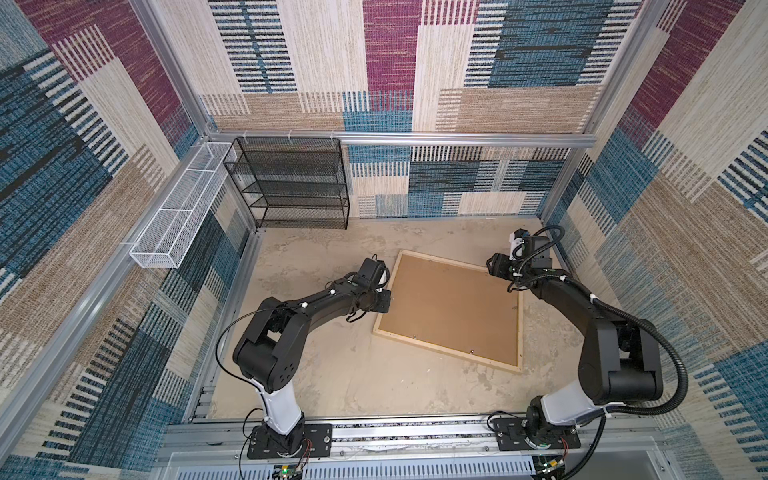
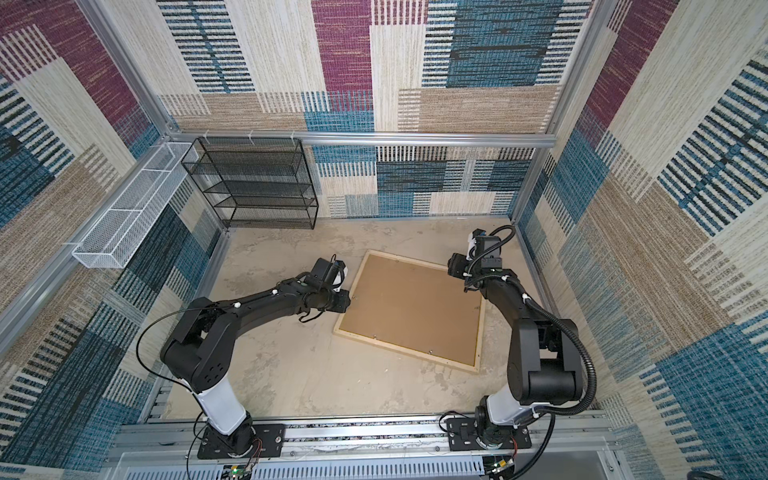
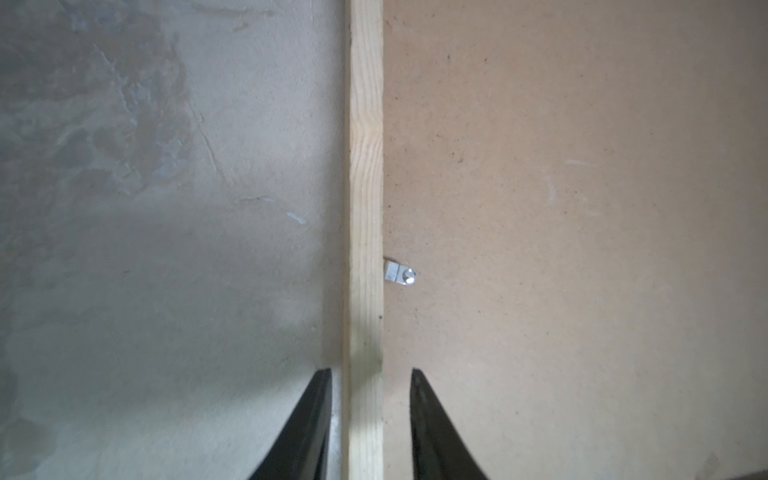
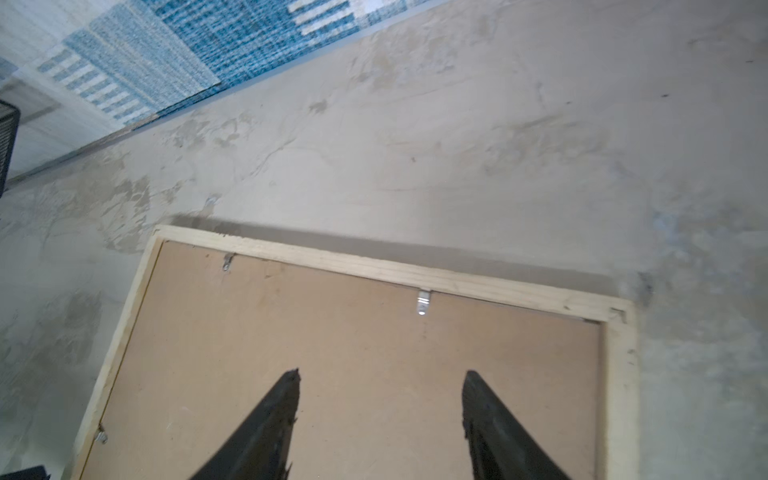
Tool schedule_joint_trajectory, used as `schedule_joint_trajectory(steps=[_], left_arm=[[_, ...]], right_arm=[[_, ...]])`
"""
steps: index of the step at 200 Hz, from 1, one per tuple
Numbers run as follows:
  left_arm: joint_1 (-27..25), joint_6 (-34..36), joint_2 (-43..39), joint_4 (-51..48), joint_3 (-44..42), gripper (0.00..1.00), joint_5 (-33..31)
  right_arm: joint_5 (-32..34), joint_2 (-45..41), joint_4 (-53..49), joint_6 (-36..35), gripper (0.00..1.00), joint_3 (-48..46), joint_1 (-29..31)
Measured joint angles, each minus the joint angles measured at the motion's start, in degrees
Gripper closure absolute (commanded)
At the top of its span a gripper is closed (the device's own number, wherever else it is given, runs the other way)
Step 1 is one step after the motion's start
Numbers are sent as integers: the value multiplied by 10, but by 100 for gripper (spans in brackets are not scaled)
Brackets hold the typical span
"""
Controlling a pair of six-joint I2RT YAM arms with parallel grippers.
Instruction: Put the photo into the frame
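Observation:
The frame (image 1: 446, 350) (image 2: 405, 350) lies face down on the table, tilted a little, in both top views. A brown backing board (image 1: 453, 307) fills its back, so the photo is hidden. In the left wrist view my left gripper (image 3: 371, 370) is open and straddles the pale wood strip of the frame (image 3: 365, 166), with a small gap on each side. A metal tab (image 3: 401, 274) rests on the board just ahead. My right gripper (image 4: 380, 372) is open above the backing board (image 4: 374, 332), close to the frame's far right corner, holding nothing.
A black mesh shelf (image 1: 295, 183) stands against the back wall. A white wire basket (image 1: 178, 208) hangs on the left rail. Patterned walls close in the table on three sides. More metal tabs (image 4: 423, 302) sit along the frame's far strip.

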Motion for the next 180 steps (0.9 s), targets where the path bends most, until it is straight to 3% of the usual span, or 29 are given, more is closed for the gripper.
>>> schedule_joint_trajectory(steps=[48, 110, 180], left_arm=[[-11, 4, 28, -10, 14, 68, -28], [-13, -3, 49, -24, 36, 80, -58], [28, -17, 30, -47, 17, 84, -113]], right_arm=[[-11, -7, -1, 3, 36, -2, -10], [-17, -12, -2, 3, 35, -6, -12], [-19, 8, -2, 3, 36, -6, -12]])
